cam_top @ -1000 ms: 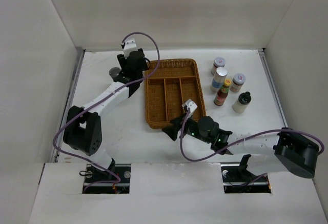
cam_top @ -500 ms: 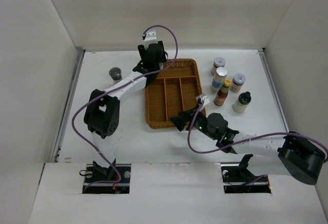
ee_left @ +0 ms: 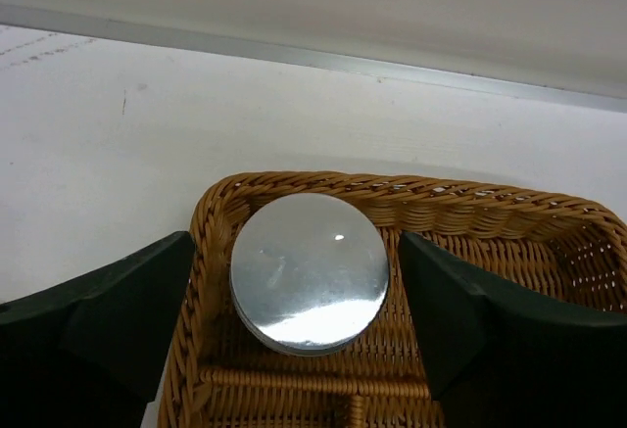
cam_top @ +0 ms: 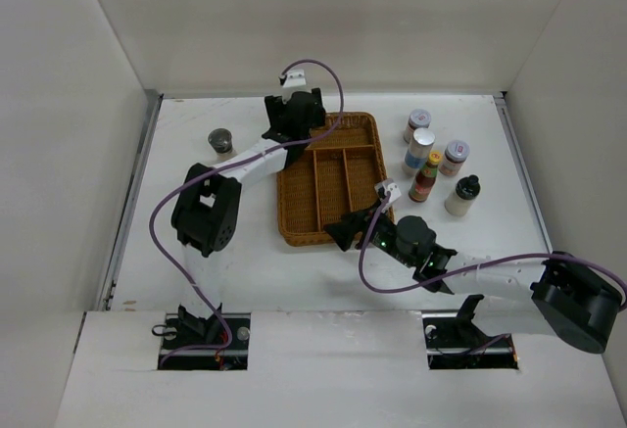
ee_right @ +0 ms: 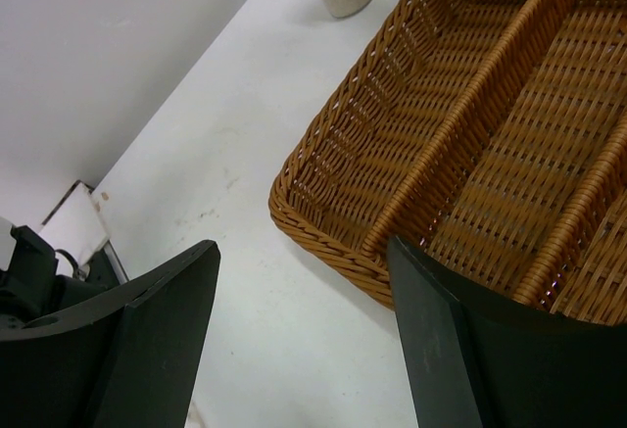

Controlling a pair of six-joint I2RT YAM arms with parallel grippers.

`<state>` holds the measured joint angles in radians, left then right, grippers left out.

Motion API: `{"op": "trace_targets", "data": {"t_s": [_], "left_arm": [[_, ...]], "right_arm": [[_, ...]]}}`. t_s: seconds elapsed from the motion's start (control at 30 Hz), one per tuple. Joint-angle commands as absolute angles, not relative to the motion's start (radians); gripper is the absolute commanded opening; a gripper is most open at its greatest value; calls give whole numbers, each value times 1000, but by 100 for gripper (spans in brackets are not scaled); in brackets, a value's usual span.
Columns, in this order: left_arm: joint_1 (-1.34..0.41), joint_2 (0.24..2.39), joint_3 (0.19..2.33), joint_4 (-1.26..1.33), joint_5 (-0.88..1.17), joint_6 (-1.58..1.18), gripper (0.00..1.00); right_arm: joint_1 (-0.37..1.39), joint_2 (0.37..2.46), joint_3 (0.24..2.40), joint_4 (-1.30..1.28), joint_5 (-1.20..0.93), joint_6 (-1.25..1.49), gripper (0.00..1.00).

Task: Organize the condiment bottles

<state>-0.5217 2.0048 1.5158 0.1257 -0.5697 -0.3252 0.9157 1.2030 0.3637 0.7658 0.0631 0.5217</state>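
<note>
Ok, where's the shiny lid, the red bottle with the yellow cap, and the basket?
shiny lid [ee_left: 310, 271]: left wrist view, middle of its silver top.
red bottle [cam_top: 424, 186]: top view, its red body.
basket [cam_top: 282, 203]: top view, its left rim.

Bright even light, soft shadows.

Left pincer [cam_top: 302, 129] hangs over the far-left corner of the wicker tray [cam_top: 282, 198] — five bottles [cam_top: 427, 175] stand to its right.

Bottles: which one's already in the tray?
The silver-capped jar in the wicker tray's corner compartment, between the left fingers. The other bottles all stand outside it.
</note>
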Motion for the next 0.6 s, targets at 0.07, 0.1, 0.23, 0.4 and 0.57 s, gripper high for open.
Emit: {"op": "trace_targets", "data": {"t_s": [0.07, 0.1, 0.23, 0.4, 0.57], "left_arm": [[-522, 1918, 1496, 196, -589, -321, 92], [-522, 1898, 1483, 198, -591, -319, 93], [-519, 1797, 1419, 176, -626, -316, 95], [-479, 1628, 1250, 120, -664, -365, 96], [-378, 1549, 1135, -3, -661, -465, 95]], "right_arm": [[898, 1203, 379, 799, 61, 535, 76], [903, 1195, 379, 793, 63, 529, 76], [895, 1206, 376, 798, 67, 538, 77], [890, 1193, 367, 807, 77, 538, 78], [895, 1183, 373, 798, 77, 528, 78]]}}
